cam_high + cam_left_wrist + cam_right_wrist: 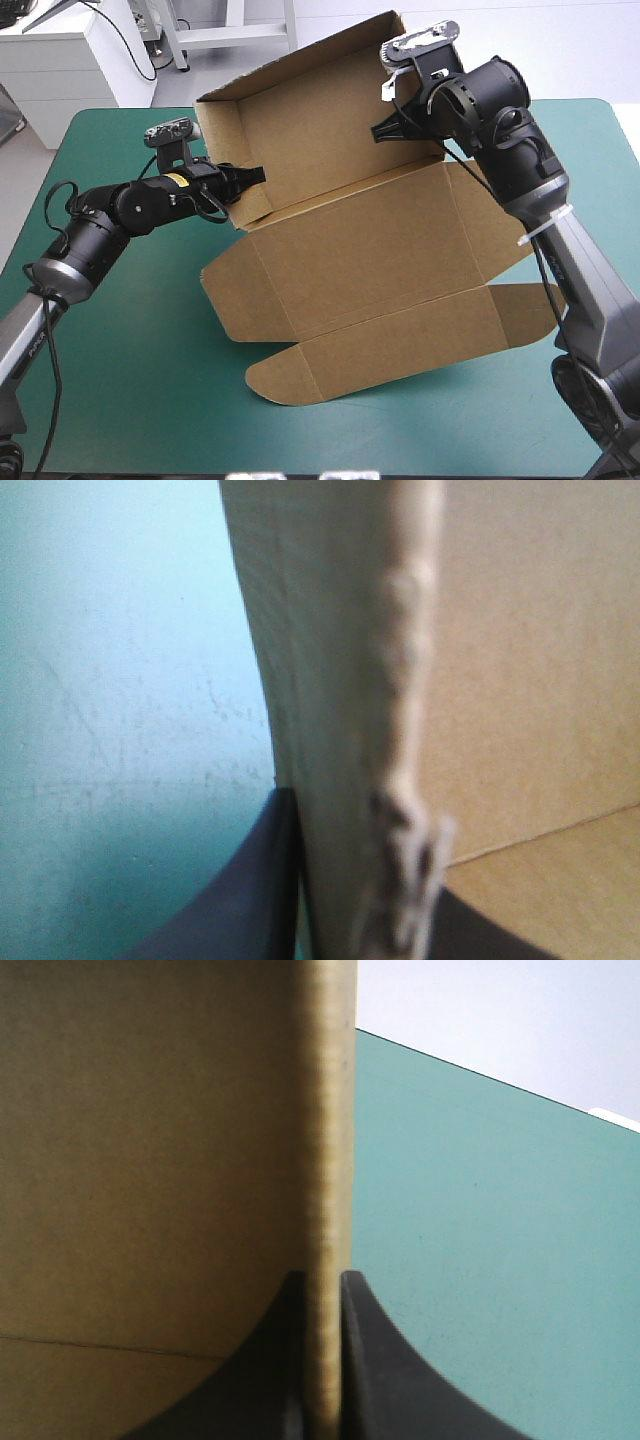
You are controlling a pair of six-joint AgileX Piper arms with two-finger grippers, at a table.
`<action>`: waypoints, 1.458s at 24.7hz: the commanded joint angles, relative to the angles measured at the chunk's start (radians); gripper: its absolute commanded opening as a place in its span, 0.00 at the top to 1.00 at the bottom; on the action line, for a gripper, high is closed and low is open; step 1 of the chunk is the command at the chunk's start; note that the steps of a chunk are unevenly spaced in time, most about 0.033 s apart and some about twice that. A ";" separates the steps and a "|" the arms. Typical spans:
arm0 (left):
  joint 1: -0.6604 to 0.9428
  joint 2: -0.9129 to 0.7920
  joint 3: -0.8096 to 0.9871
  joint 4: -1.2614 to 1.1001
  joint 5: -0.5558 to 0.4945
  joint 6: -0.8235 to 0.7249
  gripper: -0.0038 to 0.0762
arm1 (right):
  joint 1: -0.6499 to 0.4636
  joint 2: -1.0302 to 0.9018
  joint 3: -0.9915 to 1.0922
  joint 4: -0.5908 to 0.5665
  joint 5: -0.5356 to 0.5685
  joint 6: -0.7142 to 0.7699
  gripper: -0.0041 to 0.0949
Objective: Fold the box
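Note:
The brown box [360, 250] is held up over the middle of the teal-green table, its near panels and flaps sloping down and its far section raised upright with two side walls turned in. My left gripper [250, 180] is shut on the raised section's left wall, whose edge [340, 730] runs between my black fingers [250, 900]. My right gripper [395, 125] is shut on the right wall high above the table, and that wall's edge [325, 1210] stands between its fingers [375, 1370].
The teal-green cover [130, 370] lies bare to the left and in front of the box. A white cabinet [80, 60] stands beyond the table's far left corner. The rounded front flap [300, 375] reaches toward the near edge.

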 commanded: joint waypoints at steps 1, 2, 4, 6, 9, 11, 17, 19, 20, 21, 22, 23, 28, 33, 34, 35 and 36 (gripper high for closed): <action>-0.011 -0.034 -0.069 -0.045 -0.049 0.029 0.96 | 0.001 -0.043 -0.023 0.006 -0.006 0.002 0.98; -0.008 -0.027 -0.092 -0.041 -0.041 0.029 0.96 | 0.001 -0.039 -0.023 0.004 -0.006 0.002 0.98; -0.006 0.007 -0.153 -0.022 0.005 0.029 0.96 | 0.001 -0.033 -0.023 -0.001 -0.006 0.023 0.98; -0.006 0.058 -0.247 0.020 0.104 0.019 0.96 | -0.001 -0.019 -0.023 -0.001 -0.006 0.038 0.98; -0.006 0.219 -0.519 0.140 0.366 -0.064 0.96 | -0.039 0.030 -0.023 0.111 -0.004 0.064 0.98; -0.006 0.314 -0.666 0.213 0.501 -0.098 0.96 | -0.087 0.053 -0.007 0.189 -0.004 0.083 0.98; -0.006 0.475 -0.884 0.302 0.708 -0.105 0.96 | -0.180 0.060 0.234 0.299 -0.004 0.069 0.98; -0.006 0.521 -0.875 0.304 0.753 -0.132 0.96 | -0.180 0.064 0.310 0.299 -0.007 0.062 0.98; -0.008 0.534 -0.860 0.283 0.753 -0.150 0.96 | -0.180 0.066 0.332 0.299 -0.011 0.062 0.98; -0.020 0.546 -0.849 0.268 0.753 -0.139 0.96 | -0.180 0.066 0.350 0.299 -0.024 0.062 0.98; -0.032 0.552 -0.831 0.283 0.753 -0.137 0.96 | -0.180 0.070 0.355 0.299 -0.026 0.062 0.98; -0.050 0.559 -0.806 0.314 0.753 -0.145 0.96 | -0.180 0.079 0.355 0.299 -0.022 0.061 0.98; -0.096 0.562 -0.736 0.427 0.753 -0.146 0.96 | -0.180 0.107 0.355 0.310 -0.006 0.061 0.98; -0.096 0.566 -0.711 0.381 0.753 -0.147 0.96 | -0.180 0.131 0.355 0.314 -0.006 0.064 0.98; -0.096 0.569 -0.711 0.380 0.753 -0.147 0.96 | -0.180 0.137 0.355 0.314 -0.006 0.066 0.98; -0.096 0.569 -0.711 0.376 0.753 -0.147 0.96 | -0.180 0.145 0.355 0.314 -0.006 0.066 0.98; -0.096 0.572 -0.711 0.369 0.753 -0.147 0.96 | -0.180 0.148 0.355 0.314 -0.006 0.070 0.98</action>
